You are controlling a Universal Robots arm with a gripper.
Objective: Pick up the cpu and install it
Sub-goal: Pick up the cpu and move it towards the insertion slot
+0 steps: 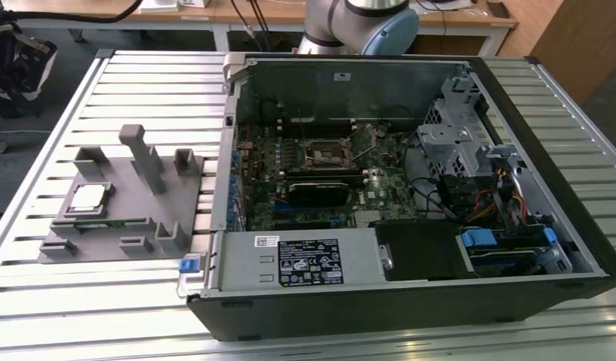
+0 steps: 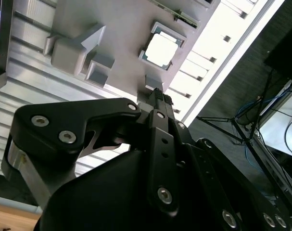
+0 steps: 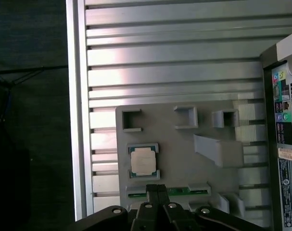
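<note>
"Where's the gripper (image 3: 158,190)?"

"Over the gray fixture plate (image 3: 184,139). Its fingers are pressed together and hold nothing. It's apart from the cpu (image 3: 143,161)."

"And the cpu?"

"It's lying flat in a square cradle on that plate. A green memory stick (image 3: 186,191) sits in a slot just beside it, and gray posts (image 1: 147,158) stand upright nearby."

"What's underneath?"

"A slatted metal table (image 1: 147,83). The open computer case (image 1: 388,316) is beside the plate."

"Any room around it?"

"The table's edge (image 3: 78,120) runs near the cpu's side of the plate, with dark floor (image 3: 30,120) beyond. Bare slats stretch past the plate."
</note>
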